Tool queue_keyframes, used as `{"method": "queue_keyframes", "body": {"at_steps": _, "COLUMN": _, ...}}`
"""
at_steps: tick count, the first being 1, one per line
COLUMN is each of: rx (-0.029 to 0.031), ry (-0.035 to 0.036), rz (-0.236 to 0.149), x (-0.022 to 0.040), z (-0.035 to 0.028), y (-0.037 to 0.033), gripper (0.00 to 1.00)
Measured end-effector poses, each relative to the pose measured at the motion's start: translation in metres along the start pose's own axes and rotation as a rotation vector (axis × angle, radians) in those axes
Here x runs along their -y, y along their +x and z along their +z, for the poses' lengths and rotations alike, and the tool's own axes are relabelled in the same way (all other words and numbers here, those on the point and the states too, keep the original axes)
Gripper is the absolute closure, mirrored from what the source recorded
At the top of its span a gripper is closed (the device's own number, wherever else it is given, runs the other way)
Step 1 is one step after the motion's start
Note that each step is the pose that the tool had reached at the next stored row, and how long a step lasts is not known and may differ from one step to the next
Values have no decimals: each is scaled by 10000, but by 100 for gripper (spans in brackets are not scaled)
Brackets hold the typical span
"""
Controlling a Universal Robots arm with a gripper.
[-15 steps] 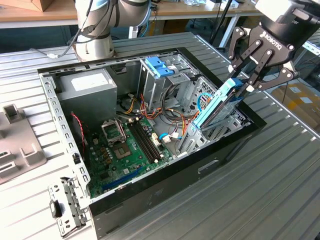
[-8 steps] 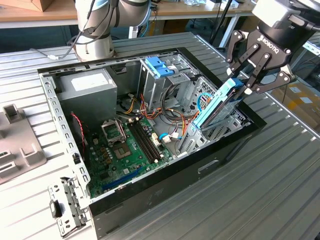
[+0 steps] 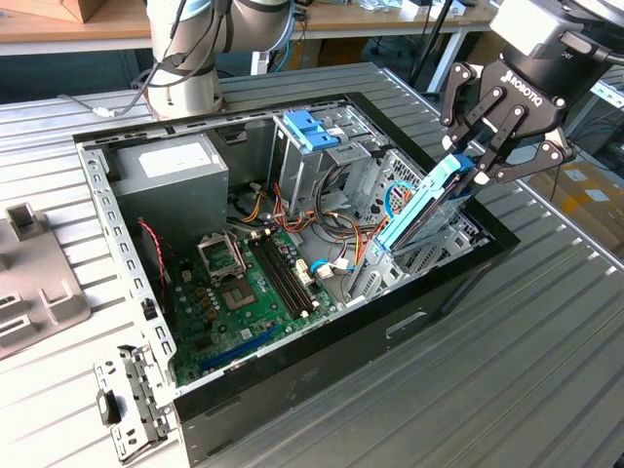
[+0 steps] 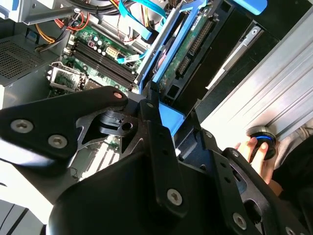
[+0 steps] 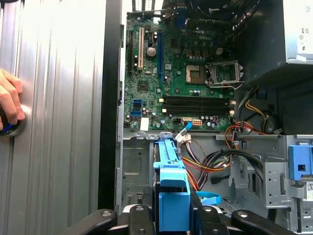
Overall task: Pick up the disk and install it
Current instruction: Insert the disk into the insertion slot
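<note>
**Disk** [image 3: 429, 210]: clamped in the gripper [image 3: 480, 156], jaws closed on its upper end.

**Position, exterior view:** inside the case [image 3: 322, 346], at 3 o'clock of the motherboard [image 3: 244, 283].

**Axis:** tilted, with the held end toward 1 o'clock and the free end toward 7 o'clock, down at the drive bay [image 3: 419, 255].

**Judged:** partly entered, not seated.

**Second wrist view adds:** the disk's green circuit-board face.

**First wrist view adds:** a hand [image 5: 9, 100] on a button [image 5: 10, 128] on the tabletop [image 5: 58, 122], well apart from the case.
</note>
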State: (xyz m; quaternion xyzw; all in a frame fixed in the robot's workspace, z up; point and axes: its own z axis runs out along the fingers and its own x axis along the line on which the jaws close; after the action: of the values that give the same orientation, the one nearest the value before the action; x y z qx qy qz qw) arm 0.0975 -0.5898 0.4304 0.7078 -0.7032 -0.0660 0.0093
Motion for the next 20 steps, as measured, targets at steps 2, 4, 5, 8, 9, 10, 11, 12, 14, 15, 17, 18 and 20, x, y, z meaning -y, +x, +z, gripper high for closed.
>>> {"method": "queue_keyframes", "body": {"at_steps": 2, "rx": 0, "ry": 0, "rz": 0, "x": 0, "z": 0, "y": 0, "gripper": 64}}
{"method": "queue_keyframes", "body": {"at_steps": 4, "rx": 1, "ry": 0, "rz": 0, "x": 0, "z": 0, "y": 0, "gripper": 64}}
{"method": "queue_keyframes", "body": {"at_steps": 5, "rx": 1, "ry": 0, "rz": 0, "x": 0, "z": 0, "y": 0, "gripper": 64}}
{"method": "queue_keyframes", "body": {"at_steps": 8, "rx": 1, "ry": 0, "rz": 0, "x": 0, "z": 0, "y": 0, "gripper": 64}}
{"method": "queue_keyframes", "body": {"at_steps": 9, "rx": 2, "ry": 0, "rz": 0, "x": 0, "z": 0, "y": 0, "gripper": 64}}
{"method": "queue_keyframes", "body": {"at_steps": 10, "rx": 2, "ry": 0, "rz": 0, "x": 0, "z": 0, "y": 0, "gripper": 64}}
{"method": "queue_keyframes", "body": {"at_steps": 11, "rx": 3, "ry": 0, "rz": 0, "x": 0, "z": 0, "y": 0, "gripper": 64}}
{"method": "queue_keyframes", "body": {"at_steps": 12, "rx": 3, "ry": 0, "rz": -1, "x": 0, "z": 0, "y": 0, "gripper": 64}}
{"method": "queue_keyframes", "body": {"at_steps": 14, "rx": 3, "ry": 0, "rz": 0, "x": 0, "z": -1, "y": 0, "gripper": 64}}
{"method": "queue_keyframes", "body": {"at_steps": 15, "rx": 5, "ry": 0, "rz": 0, "x": -1, "z": -5, "y": 0, "gripper": 64}}
{"method": "queue_keyframes", "body": {"at_steps": 17, "rx": 6, "ry": 0, "rz": -1, "x": -5, "z": -43, "y": -3, "gripper": 64}}
{"method": "queue_keyframes", "body": {"at_steps": 18, "rx": 11, "ry": 0, "rz": -1, "x": -6, "z": -54, "y": -4, "gripper": 64}}
{"method": "queue_keyframes", "body": {"at_steps": 20, "rx": 33, "ry": 0, "rz": -4, "x": -8, "z": -80, "y": -6, "gripper": 64}}
